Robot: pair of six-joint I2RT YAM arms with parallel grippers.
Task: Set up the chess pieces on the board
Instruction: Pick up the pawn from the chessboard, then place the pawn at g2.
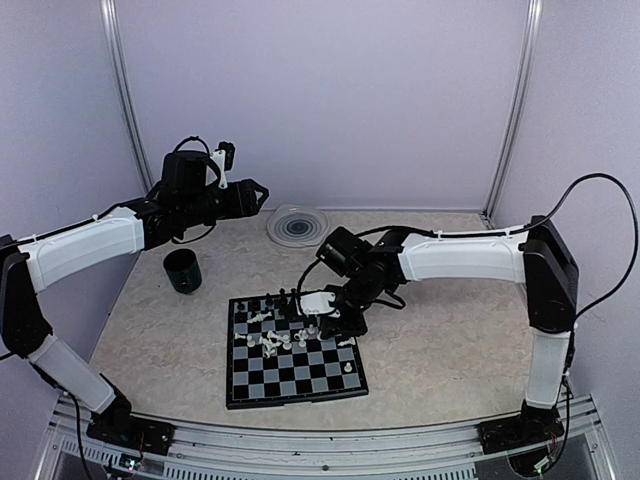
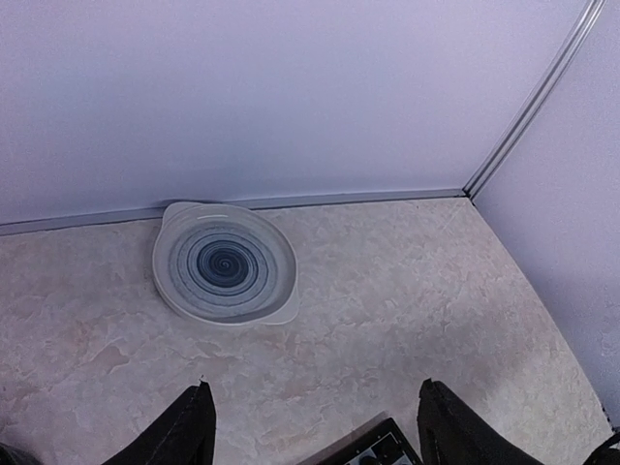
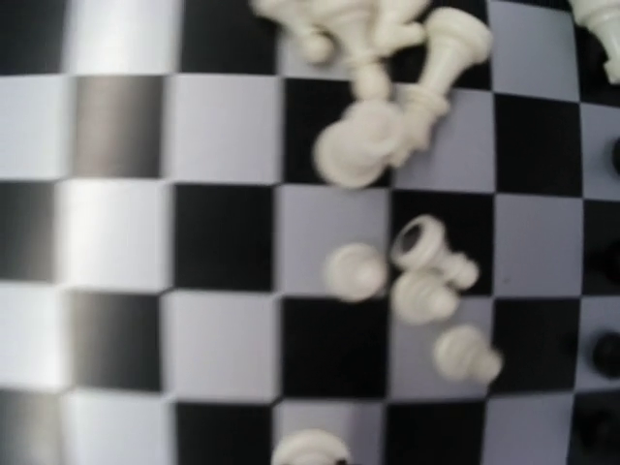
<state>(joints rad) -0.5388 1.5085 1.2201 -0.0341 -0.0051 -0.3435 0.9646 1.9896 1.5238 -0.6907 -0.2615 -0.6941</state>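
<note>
The board (image 1: 300,385) lies on the table in front of the arms. Several cream chess pieces (image 1: 270,337) lie tumbled on its middle, and black pieces (image 1: 288,298) stand along its far edge. My right gripper (image 1: 332,316) hangs low over the board's far right part; its fingers do not show in the right wrist view. That view shows the board's squares (image 3: 223,237) close up, with toppled cream pieces (image 3: 378,145), a lower group of them (image 3: 426,276) and one (image 3: 310,449) at the bottom edge. My left gripper (image 2: 320,431) is open and empty, raised high at the back left (image 1: 256,195).
A round clear ridged plate (image 1: 297,225) sits at the back wall, also in the left wrist view (image 2: 225,262). A black cup (image 1: 183,270) stands left of the board. A board corner (image 2: 373,450) shows between the left fingers (image 2: 189,431).
</note>
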